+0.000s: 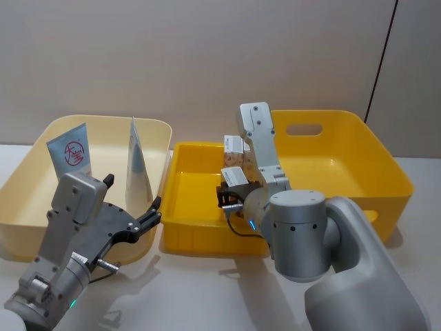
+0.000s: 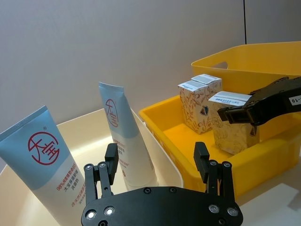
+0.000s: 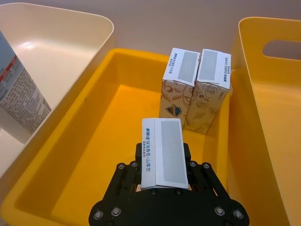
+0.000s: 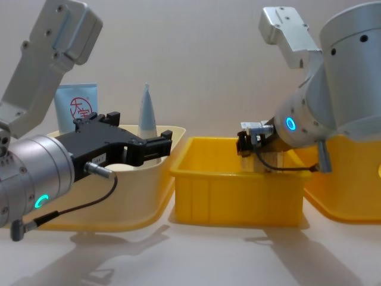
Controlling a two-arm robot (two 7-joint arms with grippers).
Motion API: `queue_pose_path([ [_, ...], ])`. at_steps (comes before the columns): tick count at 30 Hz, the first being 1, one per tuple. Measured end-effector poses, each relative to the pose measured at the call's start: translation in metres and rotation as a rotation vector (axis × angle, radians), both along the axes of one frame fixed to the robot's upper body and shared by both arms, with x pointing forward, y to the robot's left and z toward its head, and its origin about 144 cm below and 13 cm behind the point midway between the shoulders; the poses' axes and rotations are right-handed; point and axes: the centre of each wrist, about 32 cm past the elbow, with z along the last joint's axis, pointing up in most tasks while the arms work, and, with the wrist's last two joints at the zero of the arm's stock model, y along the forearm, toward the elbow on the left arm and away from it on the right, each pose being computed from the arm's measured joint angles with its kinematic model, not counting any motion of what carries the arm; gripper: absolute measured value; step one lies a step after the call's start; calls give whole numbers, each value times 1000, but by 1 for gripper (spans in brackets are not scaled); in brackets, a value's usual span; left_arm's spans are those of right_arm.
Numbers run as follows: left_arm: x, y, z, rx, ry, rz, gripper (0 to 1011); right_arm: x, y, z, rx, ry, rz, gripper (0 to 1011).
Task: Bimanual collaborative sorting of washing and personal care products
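Table (image 1: 207,293), yellow tub (image 2: 263,165) w/ patterned carton (image 2: 230,136)

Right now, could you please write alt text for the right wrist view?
The right gripper, jaws shut, holds a carton over a yellow tub. Two more cartons stand side by side deeper in the tub. A cream tub beside it holds a tube.

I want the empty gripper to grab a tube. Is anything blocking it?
Nothing visible does. The open left gripper faces the nearer tube in the cream tub, with bare space between. The right gripper, holding a carton, is off aside.
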Motion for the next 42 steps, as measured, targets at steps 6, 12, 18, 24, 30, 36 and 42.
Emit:
queue_pose_path([
  [6, 0, 0, 0, 0, 0, 0, 1000, -2, -2, 4, 10, -29, 4, 407],
  [12, 0, 0, 0, 0, 0, 0, 1000, -5, -6, 12, 30, -85, 5, 407],
  [18, 0, 0, 0, 0, 0, 0, 1000, -8, -13, 23, 59, -160, -2, 407],
  [24, 0, 0, 0, 0, 0, 0, 1000, -10, -24, 36, 90, -231, -27, 407],
  [30, 0, 0, 0, 0, 0, 0, 1001, -8, -48, 56, 150, -323, -91, 407],
  [36, 0, 0, 0, 0, 0, 0, 1000, -5, -68, 68, 189, -373, -162, 407],
  [42, 0, 0, 0, 0, 0, 0, 1000, -1, -90, 77, 208, -411, -248, 407],
])
